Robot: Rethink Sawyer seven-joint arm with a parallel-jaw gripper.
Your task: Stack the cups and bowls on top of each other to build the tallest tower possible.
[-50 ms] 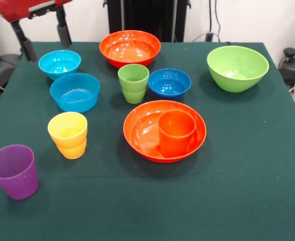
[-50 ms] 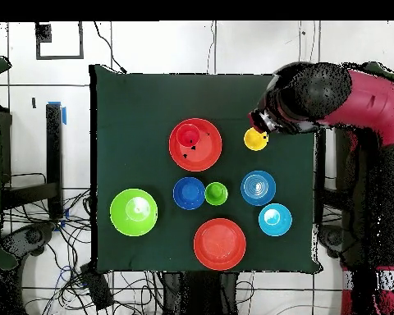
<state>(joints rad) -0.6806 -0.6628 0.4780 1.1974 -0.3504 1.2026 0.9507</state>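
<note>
- Gripper (image 1: 43,39) hangs up off the table, fingers spread apart with nothing between them, above the yellow and purple cups.
- Using the orange bowl with the orange cup in it (image 1: 164,129) as home base: the orange cup (image 1: 176,132) stands upright inside it, so that's the only stack so far.
- Green cup (image 1: 133,82) and dark blue bowl (image 1: 169,83) sit just behind that bowl, the second orange bowl (image 1: 130,47) further back.
- Yellow cup (image 1: 68,134) is off to its left, with the purple cup (image 1: 13,170) beyond that near the table's front edge.
- All looks like light, stiff, glossy plastic, probably slippery. I'd pinch a rim wall.
- Lime bowl (image 1: 237,68) sits alone, with open cloth around it.
</note>
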